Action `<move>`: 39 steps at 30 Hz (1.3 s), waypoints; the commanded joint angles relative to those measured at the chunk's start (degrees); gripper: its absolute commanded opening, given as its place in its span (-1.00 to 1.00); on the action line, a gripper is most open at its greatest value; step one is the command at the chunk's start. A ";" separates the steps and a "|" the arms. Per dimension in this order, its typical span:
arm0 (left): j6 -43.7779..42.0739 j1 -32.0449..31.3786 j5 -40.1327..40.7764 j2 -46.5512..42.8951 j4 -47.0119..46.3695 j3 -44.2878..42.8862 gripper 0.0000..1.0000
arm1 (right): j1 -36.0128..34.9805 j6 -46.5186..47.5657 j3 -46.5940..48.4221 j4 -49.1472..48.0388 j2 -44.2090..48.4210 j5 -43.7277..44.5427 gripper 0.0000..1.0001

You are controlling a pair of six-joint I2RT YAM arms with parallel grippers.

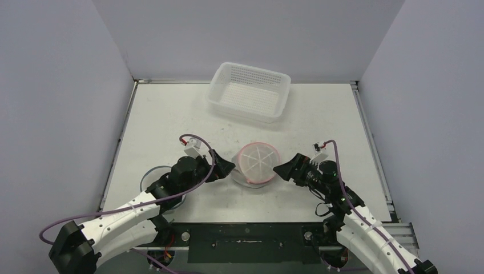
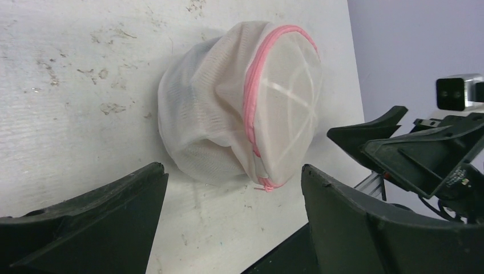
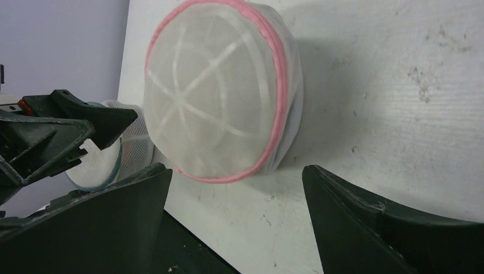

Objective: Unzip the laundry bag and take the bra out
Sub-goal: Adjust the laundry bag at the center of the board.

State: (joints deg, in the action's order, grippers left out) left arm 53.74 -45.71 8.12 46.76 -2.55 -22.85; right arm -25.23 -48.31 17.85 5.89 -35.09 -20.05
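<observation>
The white table (image 1: 171, 114) fills the middle of the top view, and we see scuffs and stains on it in both wrist views. Towards its far edge sits a white perforated plastic basket (image 1: 217, 82), well apart from everything else.

The laundry bag (image 1: 258, 162) lies near the middle of the table, between the two arms. It is a round white mesh pod, tipped on its side in the left wrist view (image 2: 200, 114), with white ribs crossing its domed face (image 3: 211, 97). We cannot make out what is inside through the mesh.

The left tool (image 1: 231, 166) sits just beside the bag's left edge, with its fingers spread wide and holding nothing (image 2: 233, 170). The right tool (image 1: 277, 169) sits just beside the bag's right edge. Its fingers are equally far apart and hold nothing (image 3: 237, 168). In each wrist view the bag lies ahead of the fingertips, not between them.

A second round mesh item (image 1: 149, 176) lies partly hidden under the left arm, and its rim looks teal from the right wrist (image 3: 97, 165).

The pink zipper (image 2: 251, 97) runs around the bag's rim and appears closed along the stretch we can see (image 3: 279, 85). A small pink pull (image 2: 263, 186) hangs at its lower end, close to the table.
</observation>
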 commanded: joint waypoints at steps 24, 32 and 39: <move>2.60 0.02 -13.08 10.43 -15.85 -0.75 0.69 | -1.42 -14.09 -5.47 -32.04 -19.54 -7.22 -0.25; 5.01 0.12 -11.45 3.22 -14.35 2.53 0.70 | -1.16 -16.93 -4.71 -31.80 -16.25 -11.00 -0.90; 10.59 -0.50 -12.98 0.36 -16.54 6.40 0.70 | -0.57 -24.19 -7.04 -40.42 -15.52 -15.34 -0.90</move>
State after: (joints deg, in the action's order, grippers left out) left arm 61.04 -45.67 -3.92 47.64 -14.94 -17.30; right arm -26.24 -68.16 11.46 -25.39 -51.35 -31.94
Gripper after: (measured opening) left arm 0.849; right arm 0.083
